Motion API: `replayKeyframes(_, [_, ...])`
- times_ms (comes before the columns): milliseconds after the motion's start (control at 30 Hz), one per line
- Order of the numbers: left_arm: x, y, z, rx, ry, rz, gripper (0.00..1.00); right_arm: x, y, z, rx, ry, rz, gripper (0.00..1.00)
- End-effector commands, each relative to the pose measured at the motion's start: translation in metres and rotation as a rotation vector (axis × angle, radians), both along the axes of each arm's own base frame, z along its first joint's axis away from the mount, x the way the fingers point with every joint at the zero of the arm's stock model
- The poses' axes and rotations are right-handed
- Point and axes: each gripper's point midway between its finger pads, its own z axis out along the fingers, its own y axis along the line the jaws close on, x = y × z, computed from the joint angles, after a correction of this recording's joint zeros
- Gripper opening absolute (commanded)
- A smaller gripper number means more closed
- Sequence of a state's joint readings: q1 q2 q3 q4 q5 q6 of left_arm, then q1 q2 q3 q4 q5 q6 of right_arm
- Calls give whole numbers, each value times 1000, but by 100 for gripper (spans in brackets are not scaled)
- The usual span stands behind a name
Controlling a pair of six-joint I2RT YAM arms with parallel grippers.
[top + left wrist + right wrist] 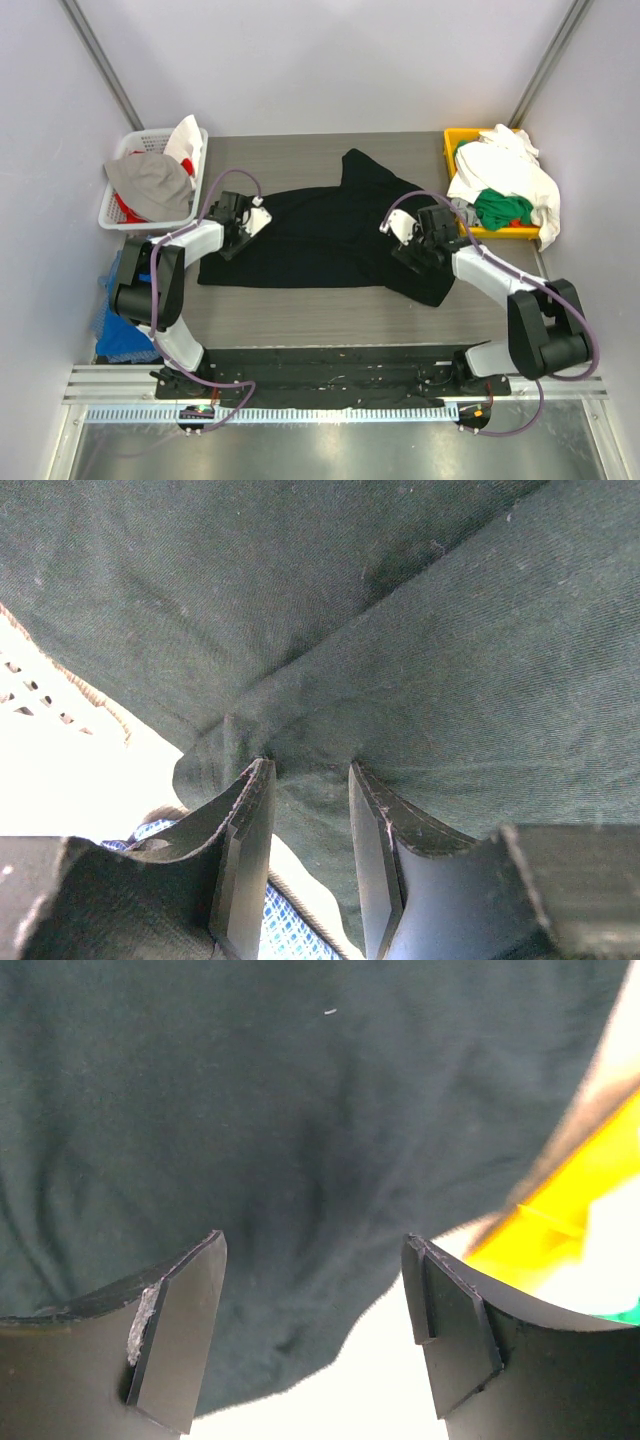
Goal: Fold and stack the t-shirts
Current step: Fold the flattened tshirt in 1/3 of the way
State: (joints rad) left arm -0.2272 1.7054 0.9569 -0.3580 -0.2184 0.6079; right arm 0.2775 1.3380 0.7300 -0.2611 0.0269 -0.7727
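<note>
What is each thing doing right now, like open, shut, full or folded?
black t-shirt, spread out, unfolded
left gripper, part open on the black t-shirt's edge
right gripper, open over the black t-shirt
white basket, holding crumpled clothes
yellow bin, overflowing with white and green t-shirts

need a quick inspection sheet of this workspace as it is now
surface: table, black shirt spread across its middle
job's things: black shirt part folded; white shirts and green shirt heaped in yellow bin
clutter: grey cloth in white basket; blue item off the table's left edge
grippers: left gripper part open on bunched shirt fabric; right gripper open, astride the shirt's edge
cables: purple cables looped along both arms
surroundings: plain walls
</note>
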Motion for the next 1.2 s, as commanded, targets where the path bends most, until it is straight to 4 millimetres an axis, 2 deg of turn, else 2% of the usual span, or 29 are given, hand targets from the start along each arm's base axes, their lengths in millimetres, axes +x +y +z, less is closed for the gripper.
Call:
replayKeyframes(0, [-28, -5, -29, -32, 133, 7, 41, 18, 3, -13, 9, -51, -7, 78])
replayKeyframes(67, [-29, -4, -28, -30, 135, 10, 41, 20, 3, -21, 5, -38, -6, 78])
replayKeyframes(200, [-33, -3, -25, -26, 144, 8, 41, 8, 6, -33, 12, 25, 25, 78])
replayKeyframes(233, [-35, -3, -26, -27, 150, 9, 41, -6, 7, -41, 6, 99, 46, 78])
replayKeyframes(367, [-39, -4, -23, -25, 155, 0, 41, -28, 5, -50, -18, 213, 84, 78])
replayKeyframes(533, [-45, -5, -23, -22, 167, -5, 41, -51, -3, -55, -59, 283, 115, 78])
replayKeyframes(700, [-60, -3, -29, -11, 202, -9, 41, -74, -9, -59, -84, 355, 145, 78])
replayKeyframes(867, [-78, -3, -36, -13, 231, -5, 41, -84, -11, -56, -85, 362, 154, 78])
replayKeyframes(1167, [-108, -2, -36, -26, 244, 1, 42, -106, -15, -56, -71, 376, 144, 78])
